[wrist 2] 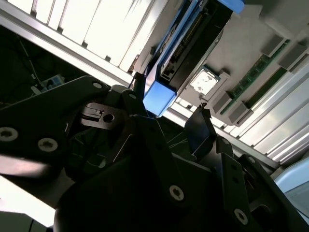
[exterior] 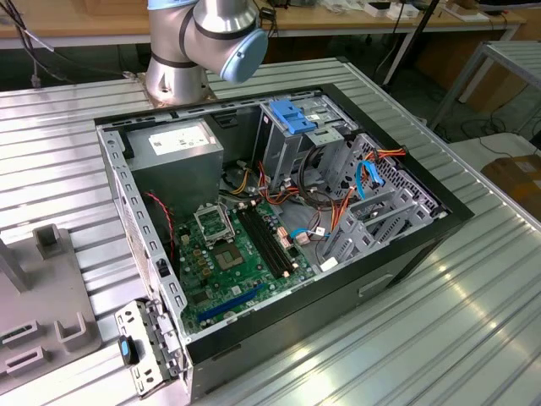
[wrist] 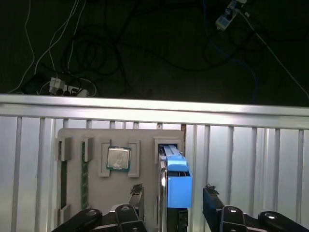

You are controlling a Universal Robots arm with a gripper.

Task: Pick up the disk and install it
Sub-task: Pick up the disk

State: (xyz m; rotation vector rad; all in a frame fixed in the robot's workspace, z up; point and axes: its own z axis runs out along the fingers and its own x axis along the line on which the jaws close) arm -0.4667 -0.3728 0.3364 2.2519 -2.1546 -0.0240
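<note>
None of the job looks done yet: your grey tray [wrist: 96,135] carries memory sticks [wrist: 84,176], a processor chip [wrist: 118,158], then the disk [wrist: 177,186], upright in its slot. Your gripper [wrist: 174,193] straddles it spread wide, gripping nothing; the computer case [exterior: 380,262] awaits it.

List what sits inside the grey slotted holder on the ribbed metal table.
It holds a square silver processor chip, two long memory sticks, and the grey disk in a bright blue frame, on edge inside the open gripper. Its slot hides the disk's lower part.
</note>
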